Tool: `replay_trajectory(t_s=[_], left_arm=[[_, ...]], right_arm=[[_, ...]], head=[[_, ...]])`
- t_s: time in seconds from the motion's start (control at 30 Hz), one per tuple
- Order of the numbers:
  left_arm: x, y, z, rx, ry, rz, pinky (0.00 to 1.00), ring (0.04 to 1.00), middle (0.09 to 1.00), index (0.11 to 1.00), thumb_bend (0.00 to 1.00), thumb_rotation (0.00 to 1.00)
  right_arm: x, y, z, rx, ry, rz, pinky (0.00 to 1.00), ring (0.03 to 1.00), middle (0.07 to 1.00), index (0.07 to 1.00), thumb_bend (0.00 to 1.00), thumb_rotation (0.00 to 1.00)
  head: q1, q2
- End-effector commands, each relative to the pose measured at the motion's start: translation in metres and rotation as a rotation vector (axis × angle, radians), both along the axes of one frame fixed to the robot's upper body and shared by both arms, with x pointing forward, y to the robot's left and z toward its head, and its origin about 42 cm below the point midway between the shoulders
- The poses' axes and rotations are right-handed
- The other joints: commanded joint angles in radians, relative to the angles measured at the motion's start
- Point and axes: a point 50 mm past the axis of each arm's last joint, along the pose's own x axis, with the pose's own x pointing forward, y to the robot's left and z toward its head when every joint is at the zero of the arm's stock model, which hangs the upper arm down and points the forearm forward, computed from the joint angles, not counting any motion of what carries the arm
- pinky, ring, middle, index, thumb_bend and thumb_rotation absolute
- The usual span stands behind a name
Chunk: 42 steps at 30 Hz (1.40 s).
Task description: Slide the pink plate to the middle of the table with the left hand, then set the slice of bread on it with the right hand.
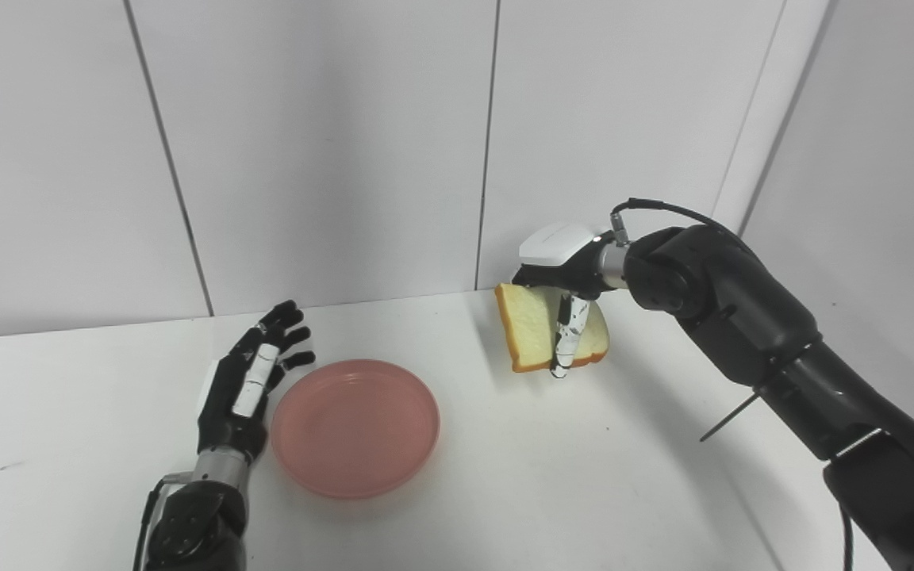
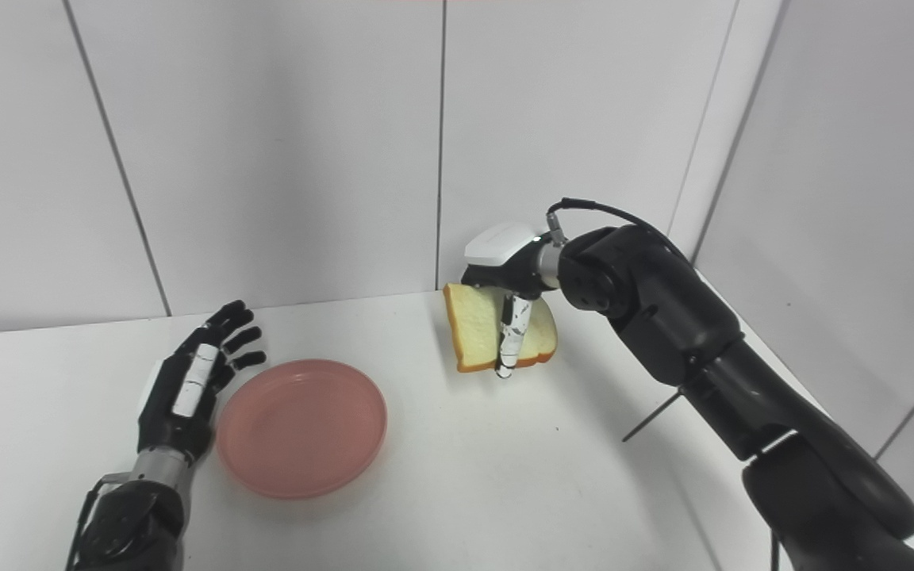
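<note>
At the left of the table [image 1: 68, 444] the left hand [image 1: 247, 381] stands on edge, fingers spread and straight, holding nothing. Its palm faces the plate [image 1: 355, 427] and sits just beside the rim; I cannot tell whether it quite touches. That flat, edge-on pose suits pushing a plate sideways, not lifting it, which I take to be the reason for it.

The plate, pink and bare, lies flat a little left of the table's middle, so the slide looks about finished (or near enough).

Further right, and well apart from the plate, the bread [image 1: 540, 333] hangs clear of the tabletop, tilted nearly upright with its pale face toward us and the crust along its lower edge. The right hand [image 1: 564, 277] comes at it from above, fingers closed on it, one finger [image 1: 566, 341] pressed down across the front face; whatever grips it from behind is hidden. Held that way the slice can be carried over and laid down flat, though it will need tipping first.

By count: one plate, one slice of bread, two hands.
</note>
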Motion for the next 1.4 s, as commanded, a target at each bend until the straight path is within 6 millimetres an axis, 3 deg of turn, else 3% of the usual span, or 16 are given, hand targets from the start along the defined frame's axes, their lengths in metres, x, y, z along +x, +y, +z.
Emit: replay_trajectory(t_s=[0.0,0.43,0.7,0.77,1.1,1.27,1.37], left_arm=[[-0.015,-0.014,-0.023,-0.006,0.045,-0.006,0.66,0.795,0.841,0.76,0.9,0.71],[-0.016,-0.04,-0.022,0.023,0.052,0.006,0.66,0.777,0.81,0.738,0.94,0.72],[-0.015,-0.04,-0.019,0.02,0.045,0.025,0.64,0.765,0.789,0.773,0.91,0.71],[-0.015,-0.04,-0.019,0.024,0.044,0.031,0.64,0.762,0.786,0.774,0.91,0.71],[-0.014,-0.035,-0.018,0.024,0.042,0.046,0.61,0.741,0.776,0.78,0.94,0.74],[-0.013,-0.034,-0.017,0.028,0.038,0.047,0.61,0.741,0.771,0.778,0.92,0.74],[-0.013,-0.034,-0.017,0.032,0.037,0.046,0.63,0.75,0.775,0.776,0.93,0.76]], right_arm=[[0.004,0.012,0.036,0.0,-0.086,0.051,0.43,0.496,0.582,0.689,0.74,0.42],[0.008,0.075,0.029,0.06,-0.109,0.198,0.4,0.468,0.566,0.688,0.73,0.41],[0.009,0.108,0.022,0.118,-0.094,0.269,0.35,0.418,0.511,0.665,0.72,0.35],[0.009,0.116,0.021,0.114,-0.093,0.291,0.38,0.45,0.538,0.672,0.72,0.37],[0.007,0.142,0.0,0.092,-0.063,0.352,0.45,0.509,0.596,0.693,0.73,0.39],[0.006,0.149,-0.012,0.097,-0.037,0.351,0.4,0.465,0.56,0.686,0.74,0.36],[0.005,0.152,-0.018,0.096,-0.033,0.356,0.43,0.502,0.587,0.675,0.75,0.37]], head=[[0.021,0.0],[0.151,-0.01],[0.206,-0.014],[0.212,-0.015],[0.225,-0.015],[0.222,-0.011],[0.22,-0.011]])
